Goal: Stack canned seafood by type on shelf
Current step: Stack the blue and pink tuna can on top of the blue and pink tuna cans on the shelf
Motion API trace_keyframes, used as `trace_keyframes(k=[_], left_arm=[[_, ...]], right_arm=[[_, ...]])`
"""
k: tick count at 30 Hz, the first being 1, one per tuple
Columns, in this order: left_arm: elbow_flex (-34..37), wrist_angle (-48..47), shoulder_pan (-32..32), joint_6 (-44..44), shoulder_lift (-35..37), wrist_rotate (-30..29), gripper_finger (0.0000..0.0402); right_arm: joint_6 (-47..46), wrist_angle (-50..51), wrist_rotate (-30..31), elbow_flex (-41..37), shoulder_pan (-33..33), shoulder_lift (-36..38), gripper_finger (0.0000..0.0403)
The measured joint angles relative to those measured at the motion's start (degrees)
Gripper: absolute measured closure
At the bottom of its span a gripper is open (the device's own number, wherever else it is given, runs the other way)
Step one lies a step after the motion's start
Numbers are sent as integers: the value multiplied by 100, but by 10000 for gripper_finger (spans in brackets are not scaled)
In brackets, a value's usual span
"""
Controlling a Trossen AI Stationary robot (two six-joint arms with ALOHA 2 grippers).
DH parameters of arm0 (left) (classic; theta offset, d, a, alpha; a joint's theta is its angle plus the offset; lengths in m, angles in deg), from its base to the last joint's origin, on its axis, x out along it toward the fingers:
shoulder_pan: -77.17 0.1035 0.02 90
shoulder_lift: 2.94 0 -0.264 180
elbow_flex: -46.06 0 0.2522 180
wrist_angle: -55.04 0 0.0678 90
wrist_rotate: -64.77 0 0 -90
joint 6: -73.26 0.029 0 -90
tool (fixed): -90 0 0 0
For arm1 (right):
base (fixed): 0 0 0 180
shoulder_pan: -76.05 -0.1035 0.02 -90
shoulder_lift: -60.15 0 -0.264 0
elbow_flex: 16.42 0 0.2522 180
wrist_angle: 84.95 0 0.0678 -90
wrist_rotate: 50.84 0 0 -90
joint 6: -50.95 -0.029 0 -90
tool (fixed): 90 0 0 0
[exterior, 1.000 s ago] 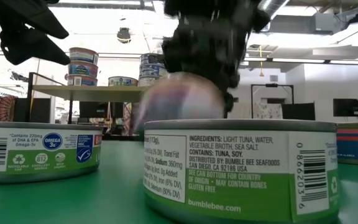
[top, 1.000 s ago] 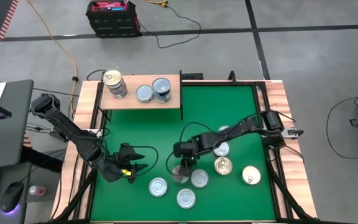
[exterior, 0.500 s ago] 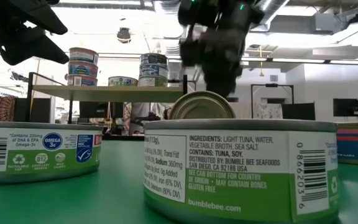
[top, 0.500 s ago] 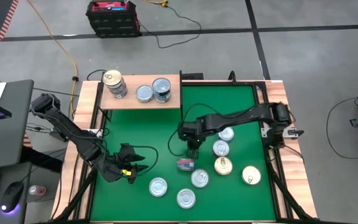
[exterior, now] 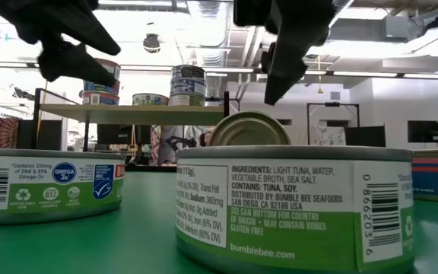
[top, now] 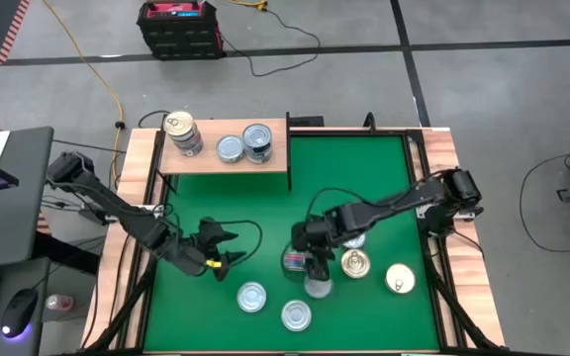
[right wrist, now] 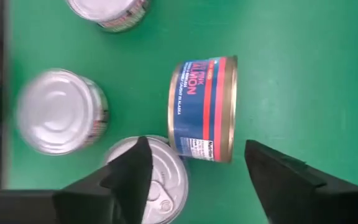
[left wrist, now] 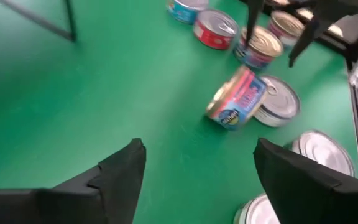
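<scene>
**Lying on its rim, a salmon tin sits under spread fingers**

Hovering over the green mat [top: 364,178], the right gripper [top: 315,269] has its fingers apart — nothing between them. Just below it a blue-and-red salmon tin [right wrist: 202,109] rests on its side, leaning against a flat silver-lidded tin [left wrist: 279,105]. Other tins lie scattered nearby, among them a gold-lidded one [top: 355,263]. The left gripper [top: 228,249] hangs near the mat's left side, fingers spread too, holding nothing. At the far left corner the light-wood shelf [top: 206,163] carries a three-high stack [top: 181,133], a single silver tin [top: 230,148] and a shorter stack [top: 256,141].
</scene>
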Motion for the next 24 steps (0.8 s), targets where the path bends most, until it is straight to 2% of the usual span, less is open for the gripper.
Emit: trace_keyframes(k=[2, 4, 10, 14, 17, 24], left_arm=[[0, 306, 211, 460, -103, 377, 102], [-10, 634, 428, 881, -261, 728, 97], [-406, 1392, 1092, 2208, -968, 1433, 94], [-815, 1431, 1460, 2733, -1517, 1986, 94], [-1102, 1445, 1580, 3075, -1916, 2448, 94], [-1791, 1445, 1599, 3777, -2709, 2730, 94]], right_arm=[[-27, 17, 504, -2, -205, -5, 116], [-217, 77, 762, -2, -339, -5, 110], [-864, 367, 891, -4, -431, 102, 113], [-1193, 640, 915, -4, -505, 414, 113], [-1340, 1087, 1198, -4, -561, 708, 113], [-2033, 1611, 1855, -322, -617, 1630, 113]])
